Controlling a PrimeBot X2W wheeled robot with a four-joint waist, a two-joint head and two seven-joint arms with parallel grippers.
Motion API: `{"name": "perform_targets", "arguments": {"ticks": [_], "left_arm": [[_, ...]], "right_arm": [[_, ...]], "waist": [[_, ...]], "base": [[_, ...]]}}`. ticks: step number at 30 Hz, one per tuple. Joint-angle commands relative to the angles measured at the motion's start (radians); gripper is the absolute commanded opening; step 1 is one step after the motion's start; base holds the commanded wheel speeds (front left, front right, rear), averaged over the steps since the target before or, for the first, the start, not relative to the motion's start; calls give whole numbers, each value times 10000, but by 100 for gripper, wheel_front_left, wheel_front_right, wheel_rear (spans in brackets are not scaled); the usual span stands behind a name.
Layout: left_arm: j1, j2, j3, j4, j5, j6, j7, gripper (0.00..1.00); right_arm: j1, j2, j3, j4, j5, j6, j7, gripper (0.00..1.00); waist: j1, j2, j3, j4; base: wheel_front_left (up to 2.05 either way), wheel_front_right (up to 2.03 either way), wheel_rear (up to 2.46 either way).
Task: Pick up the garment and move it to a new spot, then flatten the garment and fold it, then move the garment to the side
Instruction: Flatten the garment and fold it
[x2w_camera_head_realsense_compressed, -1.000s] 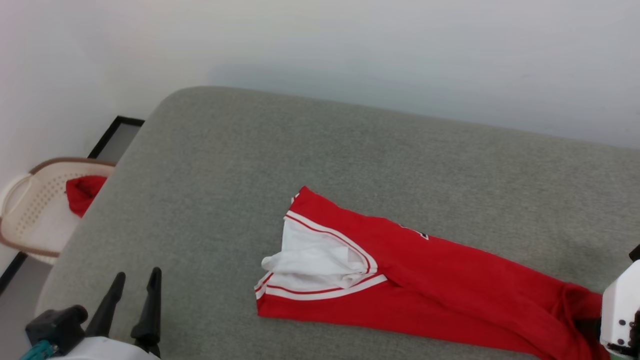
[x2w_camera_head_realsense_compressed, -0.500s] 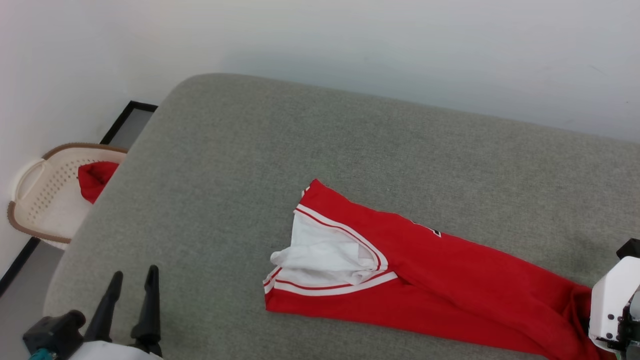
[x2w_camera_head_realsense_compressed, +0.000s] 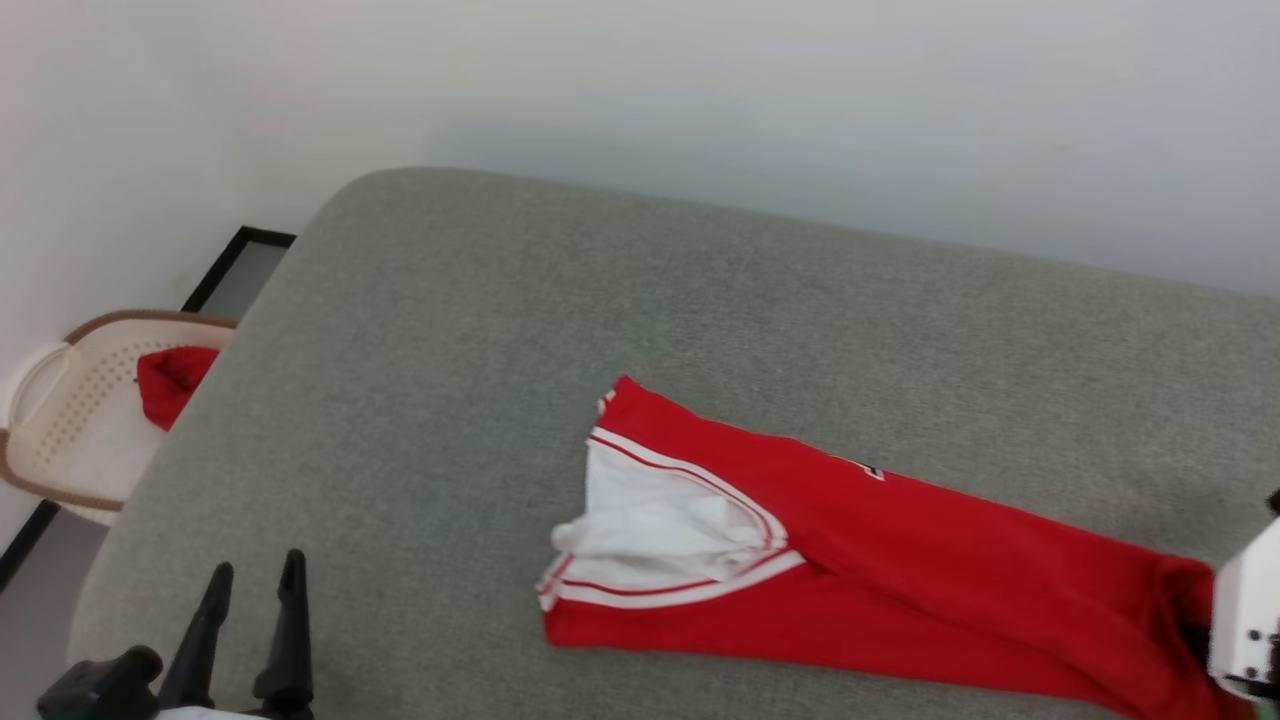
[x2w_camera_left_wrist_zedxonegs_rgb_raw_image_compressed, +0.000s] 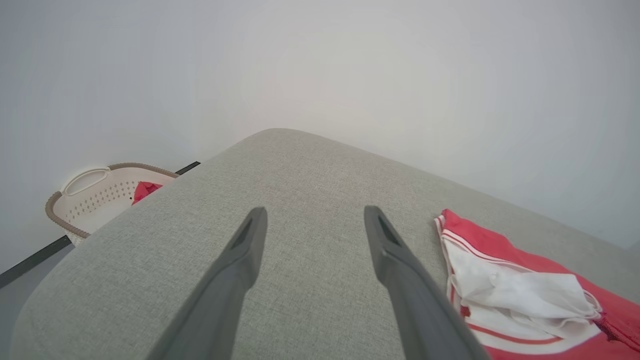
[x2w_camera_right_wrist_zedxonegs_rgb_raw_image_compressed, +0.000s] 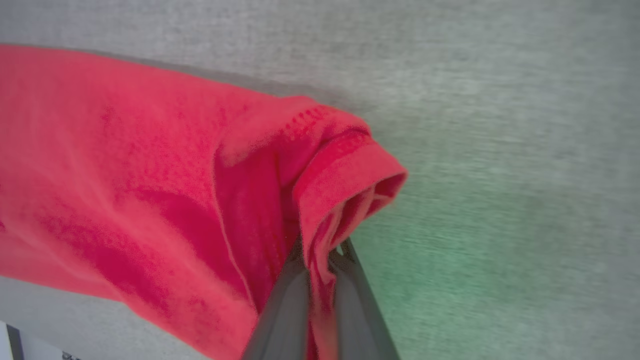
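Observation:
The garment (x2w_camera_head_realsense_compressed: 900, 560), a red jersey with a white inside and white-red striped trim, lies stretched in a long strip across the grey cushion (x2w_camera_head_realsense_compressed: 600, 300). Its trimmed end points left; a scrap of dark lettering shows on top. In the right wrist view my right gripper (x2w_camera_right_wrist_zedxonegs_rgb_raw_image_compressed: 320, 252) is shut on a bunched red fold of the garment (x2w_camera_right_wrist_zedxonegs_rgb_raw_image_compressed: 150, 175). Its white wrist housing (x2w_camera_head_realsense_compressed: 1245, 610) sits at the garment's right end. My left gripper (x2w_camera_head_realsense_compressed: 257, 565) is open at the lower left, over bare cushion and well left of the garment (x2w_camera_left_wrist_zedxonegs_rgb_raw_image_compressed: 500, 280); nothing lies between its fingers (x2w_camera_left_wrist_zedxonegs_rgb_raw_image_compressed: 395, 255).
A cream perforated basket (x2w_camera_head_realsense_compressed: 60, 400) stands on the floor past the cushion's left edge, with a small plain red cloth lump (x2w_camera_head_realsense_compressed: 170, 380) in it. A white wall runs behind the cushion. A dark baseboard strip (x2w_camera_head_realsense_compressed: 230, 265) lines the floor at left.
My right gripper has shut on the garment's right end, and the whole garment has slid slightly to the right. The head view wobbled. My left gripper sits a little lower in view.

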Motion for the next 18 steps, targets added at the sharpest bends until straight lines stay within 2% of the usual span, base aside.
{"name": "perform_targets", "arguments": {"ticks": [1,11,14,18], "left_arm": [[112,-22,91,16,103,-59,-3,100],[338,-108,306,48,234,-252,-3,100],[396,-144,341,71,204,-277,-3,100],[509,-142,352,145,144,-309,-3,100]], "right_arm": [[-53,-271,-2,86,-126,-19,-111,0],[-369,-1450,-219,887,-449,-17,-660,0],[-546,-1508,-178,1006,-446,-17,-677,0],[-435,-1423,226,472,-13,-16,-529,0]], "waist": [[0,0,-88,-131],[0,0,-260,-596],[0,0,-344,-720],[0,0,-533,-862]], "base": [[0,0,0],[0,0,0],[0,0,0],[0,0,0]]}}
